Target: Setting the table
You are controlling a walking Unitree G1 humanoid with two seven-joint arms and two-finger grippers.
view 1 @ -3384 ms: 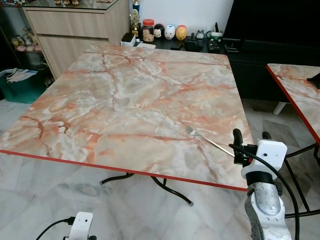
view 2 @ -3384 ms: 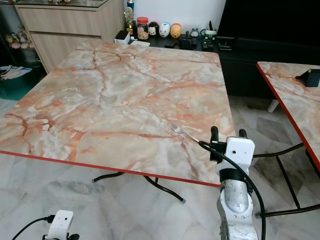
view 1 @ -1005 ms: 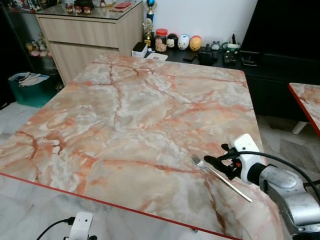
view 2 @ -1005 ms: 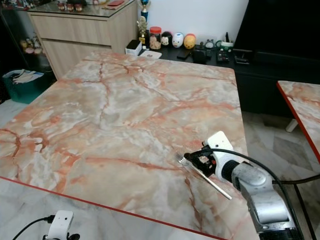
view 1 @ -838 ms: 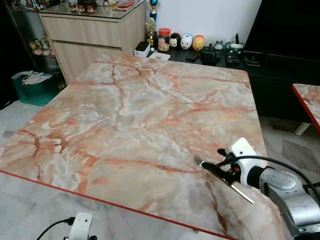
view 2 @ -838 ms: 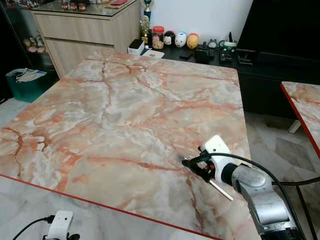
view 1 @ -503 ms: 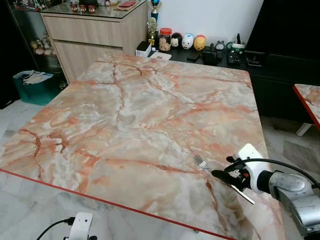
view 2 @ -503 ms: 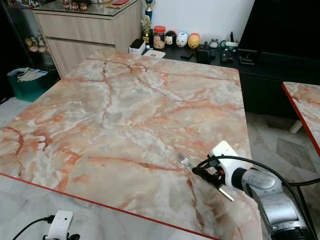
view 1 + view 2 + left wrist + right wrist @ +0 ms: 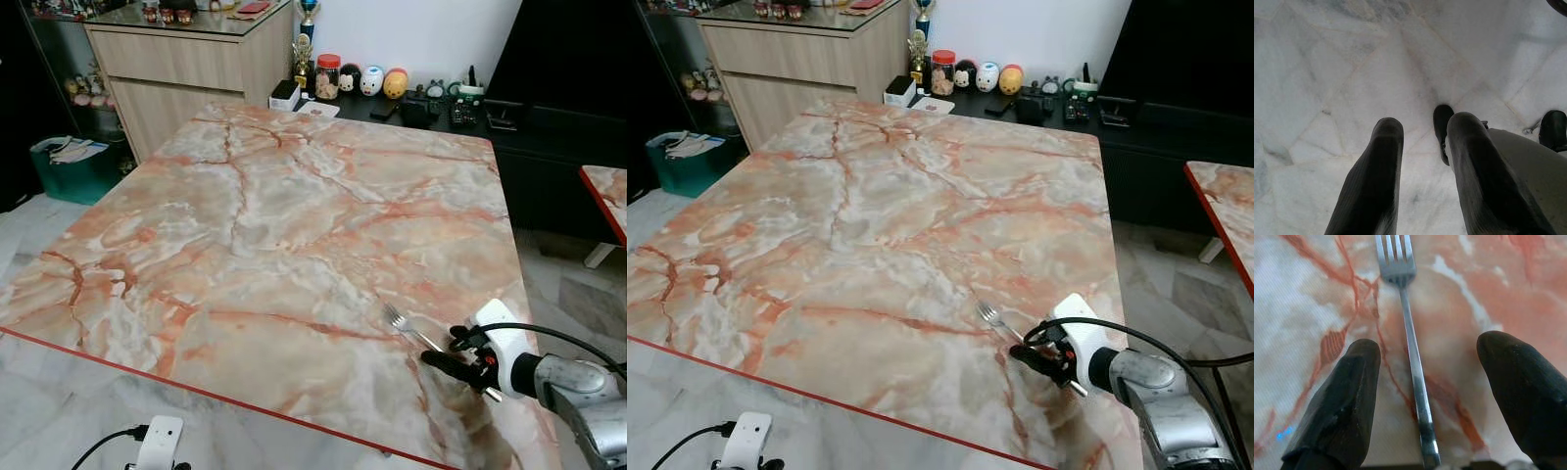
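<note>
A home's living and dining room: a marble-patterned table [image 9: 294, 215], a wooden sideboard [image 9: 186, 59], cartoon figurines [image 9: 382, 80] on a low black cabinet [image 9: 549, 166], marble-tiled floor [image 9: 59, 392].

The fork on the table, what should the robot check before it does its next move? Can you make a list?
1. Fork lies flat on the marble table: ok.
2. Right gripper is open, one finger on each side of the handle: ok.
3. Handle runs down the middle of the gap between the fingers: ok.
4. Fingers touching the fork yet: not ok, both look apart from it.
5. Fingers low enough to pinch the thin handle off the table: cannot tell.
6. Left gripper out of the way, hanging over the floor: ok.
</note>
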